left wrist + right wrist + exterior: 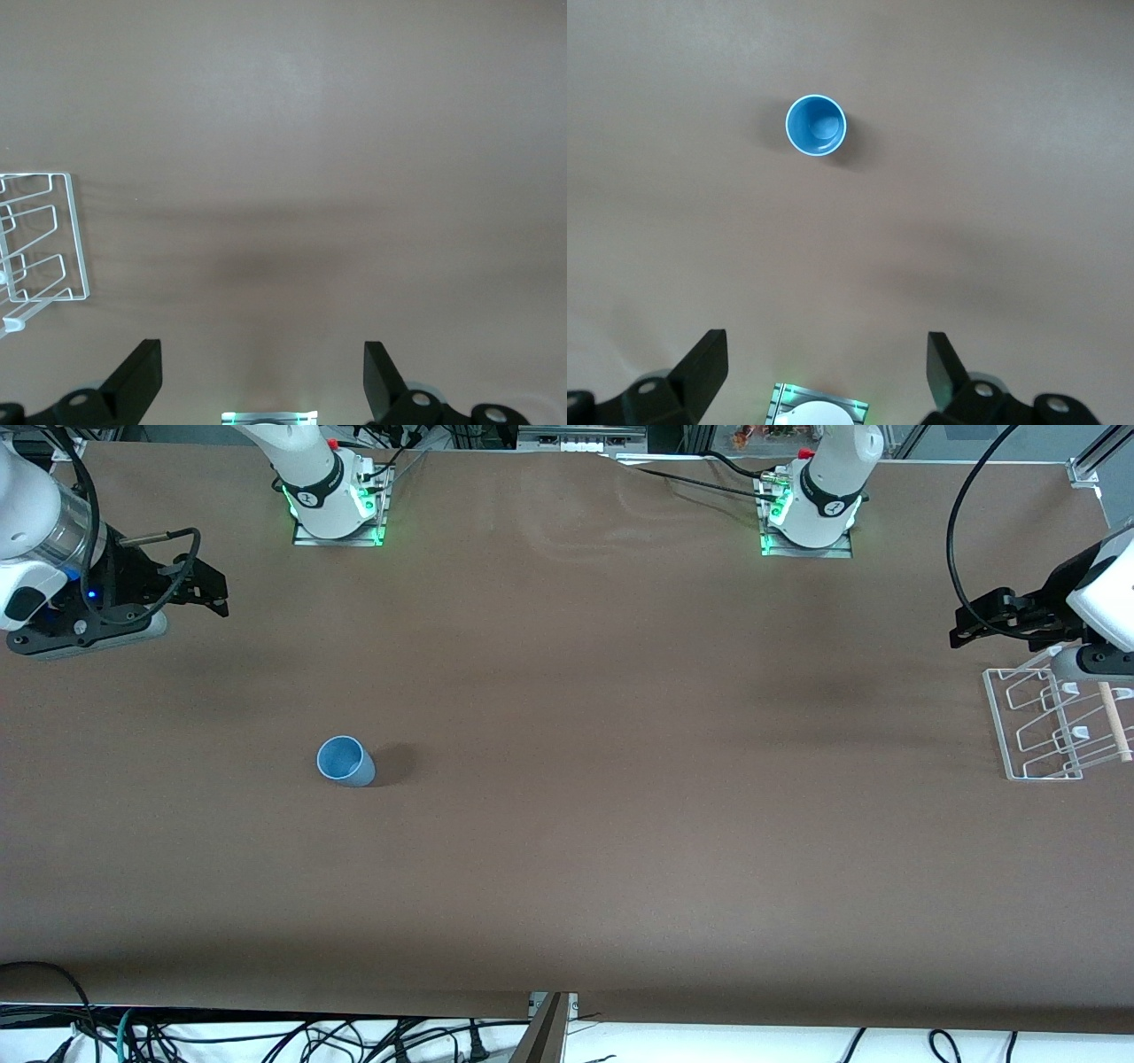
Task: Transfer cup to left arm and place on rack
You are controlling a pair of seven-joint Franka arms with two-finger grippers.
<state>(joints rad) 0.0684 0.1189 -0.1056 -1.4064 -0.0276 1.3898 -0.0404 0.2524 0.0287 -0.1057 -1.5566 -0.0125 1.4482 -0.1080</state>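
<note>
The light-blue cup [345, 762] stands upright on the brown table toward the right arm's end; it also shows in the right wrist view [816, 125], mouth up and empty. My right gripper [213, 593] hangs open and empty in the air at the right arm's end of the table, well apart from the cup; its fingers [709, 354] are spread wide. The white wire rack [1054, 722] with a wooden rod lies at the left arm's end, partly in the left wrist view [44, 239]. My left gripper [961, 627] is open and empty, up beside the rack, and shows in its own view [261, 354].
The two arm bases with green lights [337, 509] [811, 522] stand along the table edge farthest from the front camera. Black cables [266, 1041] lie below the table's near edge. The brown tabletop [620, 824] stretches between cup and rack.
</note>
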